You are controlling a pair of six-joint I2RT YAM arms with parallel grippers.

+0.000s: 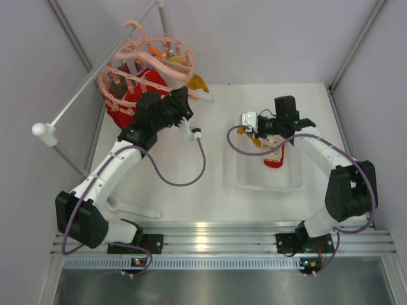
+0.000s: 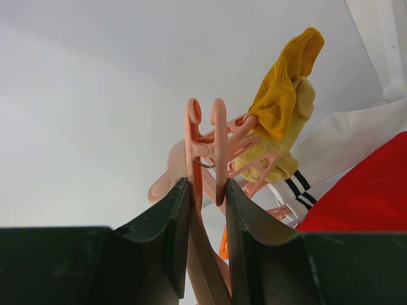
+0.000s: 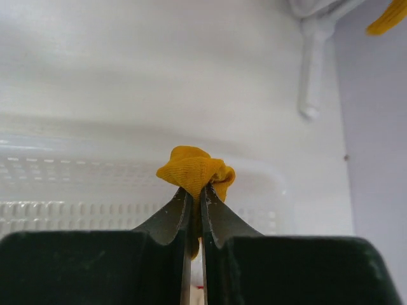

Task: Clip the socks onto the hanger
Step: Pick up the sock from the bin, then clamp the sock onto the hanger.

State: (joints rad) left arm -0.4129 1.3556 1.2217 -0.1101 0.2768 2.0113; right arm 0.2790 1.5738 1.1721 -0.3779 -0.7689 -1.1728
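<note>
The salmon-pink hanger [image 1: 147, 67] hangs at the back left with a red sock [image 1: 130, 101] and a yellow sock [image 1: 198, 82] on it. My left gripper [image 1: 182, 100] reaches up to its rim. In the left wrist view the gripper [image 2: 206, 187] is shut on the two handles of a pink clip peg [image 2: 203, 143]. Behind the peg, the yellow sock [image 2: 283, 105] hangs clipped. My right gripper [image 1: 256, 135] is over the tray and shut on a mustard-yellow sock [image 3: 194, 168], bunched above the fingertips [image 3: 181, 203]. A red sock with a cream cuff [image 1: 275, 159] lies in the tray.
A clear plastic tray [image 1: 245, 181] sits right of centre; its rim [image 3: 76, 181] shows in the right wrist view. A grey metal rail [image 1: 89, 82] slants past the hanger. A white sock with black stripes [image 2: 337, 149] and red fabric [image 2: 372, 197] hang nearby. A white handle-like piece [image 1: 137, 208] lies near the left base.
</note>
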